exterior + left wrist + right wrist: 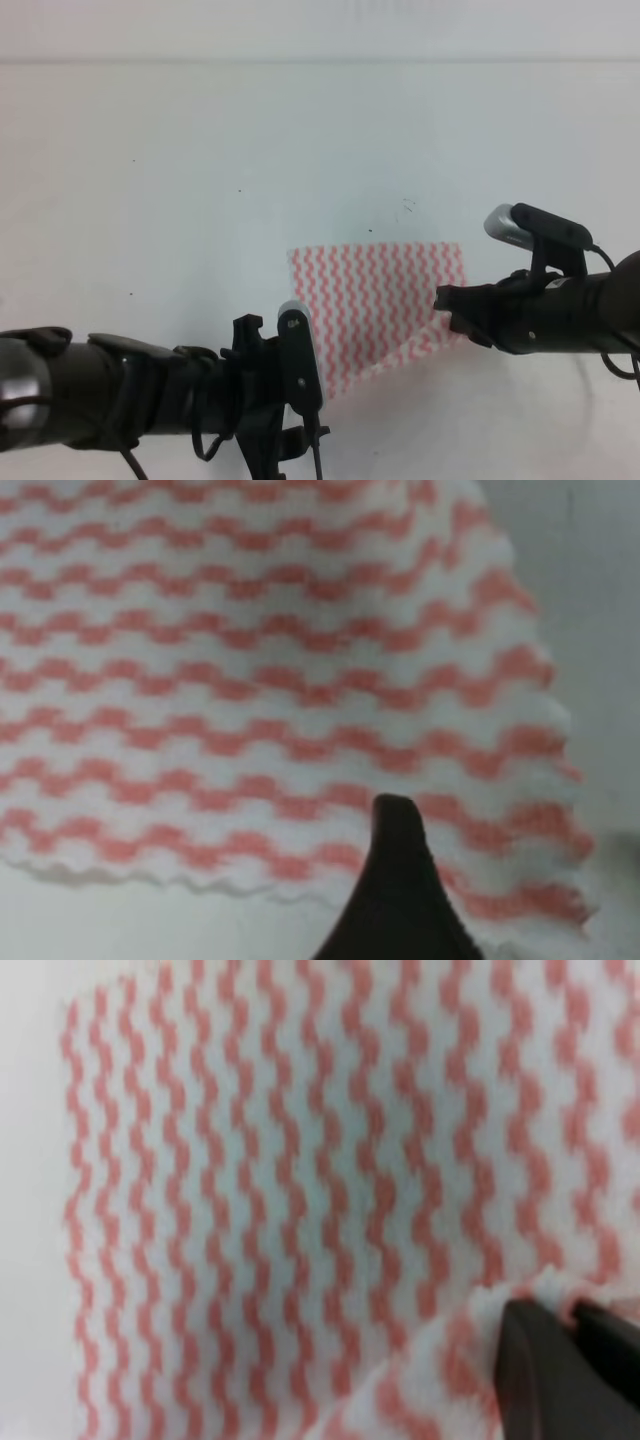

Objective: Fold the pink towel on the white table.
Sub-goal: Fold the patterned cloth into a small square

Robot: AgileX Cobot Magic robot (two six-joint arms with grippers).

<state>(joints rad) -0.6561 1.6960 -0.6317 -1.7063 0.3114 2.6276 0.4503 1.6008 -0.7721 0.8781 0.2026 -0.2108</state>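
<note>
Pink towel (378,300) lies near the middle of the white table (200,180), a little toward the near edge, its red-pink and white wavy stripes plain to see. Both arms reach in from the near side. The left gripper (290,395) sits at the towel's near-left corner, and from the left wrist view one dark fingertip (398,840) pokes up just over the towel's scalloped near edge (300,680); I cannot tell from where I stand whether its jaws are apart or pinched. The right gripper (450,310) is at the towel's right edge, and the right wrist view shows its dark fingers (560,1360) close together with a bunched-up fold of the striped cloth (300,1190) caught between them, that corner lifted off the flat part. A few tiny dark specks (408,205) dot the table beyond the towel.
</note>
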